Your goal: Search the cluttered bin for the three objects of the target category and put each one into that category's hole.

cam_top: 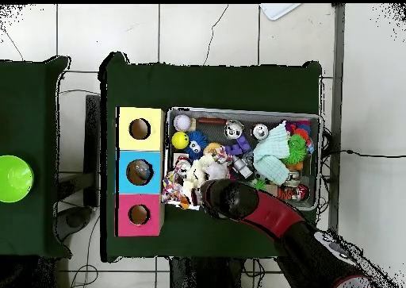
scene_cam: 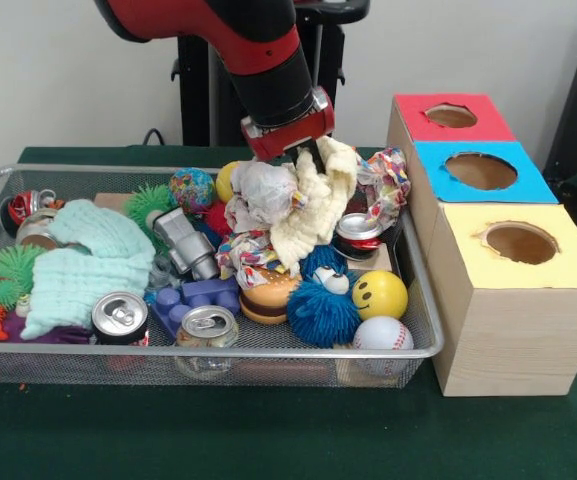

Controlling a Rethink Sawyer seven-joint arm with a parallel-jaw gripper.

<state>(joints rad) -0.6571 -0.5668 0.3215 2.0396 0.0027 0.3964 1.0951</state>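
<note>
**Gripper buried in the cream cloth, no bottle in plain sight**

The gripper (scene_cam: pixel 306 152) sits at the top of the cream cloth (scene_cam: pixel 313 205), which is heaped high in the cluttered bin (scene_cam: pixel 268 353). The jaws are clenched on the cloth.

None of the three objects shows clearly. A crumpled pale lump (scene_cam: pixel 263 188) touches the cream cloth on the side away from the row of boxes (scene_cam: pixel 508 320). It may be crushed plastic, but no blue label shows on it. Further out on that same side, just below the silver toy (scene_cam: pixel 186 243), a clear glint (scene_cam: pixel 163 272) could be a bottle (its long axis cannot be read). The drink cans (scene_cam: pixel 120 317) in front of the cloth are not targets.

My judgement is that the search is in its uncovering step. The likeliest candidates lie beside or under the cream cloth, on its side away from the boxes, so the cloth has to come clear before a grasp can be lined up.
</note>
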